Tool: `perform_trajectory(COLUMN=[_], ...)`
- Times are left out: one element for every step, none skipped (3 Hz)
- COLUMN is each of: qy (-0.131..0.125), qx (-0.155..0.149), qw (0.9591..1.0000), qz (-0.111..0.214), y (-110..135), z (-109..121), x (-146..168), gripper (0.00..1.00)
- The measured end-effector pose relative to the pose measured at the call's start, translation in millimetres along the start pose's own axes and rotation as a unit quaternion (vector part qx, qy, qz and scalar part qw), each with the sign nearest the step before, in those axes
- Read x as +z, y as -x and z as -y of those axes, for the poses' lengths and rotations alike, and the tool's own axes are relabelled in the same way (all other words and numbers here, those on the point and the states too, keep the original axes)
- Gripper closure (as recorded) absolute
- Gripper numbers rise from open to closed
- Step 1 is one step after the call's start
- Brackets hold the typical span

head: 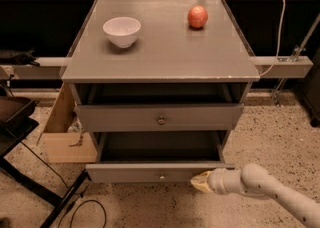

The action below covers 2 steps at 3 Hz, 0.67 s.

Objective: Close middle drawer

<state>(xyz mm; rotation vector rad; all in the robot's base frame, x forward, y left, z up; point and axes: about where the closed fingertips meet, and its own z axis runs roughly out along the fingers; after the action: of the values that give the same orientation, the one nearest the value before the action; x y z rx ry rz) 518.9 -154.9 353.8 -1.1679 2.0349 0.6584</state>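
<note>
The middle drawer is a grey drawer with a small round knob. It stands pulled out from the grey cabinet, and its deep empty box shows behind the front. The uppermost drawer, with a larger knob, sits above it and is pulled out only slightly. The lowest drawer is hidden beneath. My gripper, a yellowish tip on a pale arm coming from the lower right, is at the right end of the middle drawer's front and touches it or nearly does.
A white bowl and a red apple sit on the cabinet top. A cardboard box stands on the floor at the left, next to a black stand and cables. A grey rail runs behind.
</note>
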Motion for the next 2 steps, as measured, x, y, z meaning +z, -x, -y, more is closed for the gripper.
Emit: perform_trajectory(qy=[-0.002, -0.019], qx=[-0.002, -0.017], qw=[1.0, 0.9994], qz=[0.002, 0.021], y=[3.1, 28.7], z=[2.1, 34.0], x=[-0.4, -2.1], gripper=[1.0, 1.0])
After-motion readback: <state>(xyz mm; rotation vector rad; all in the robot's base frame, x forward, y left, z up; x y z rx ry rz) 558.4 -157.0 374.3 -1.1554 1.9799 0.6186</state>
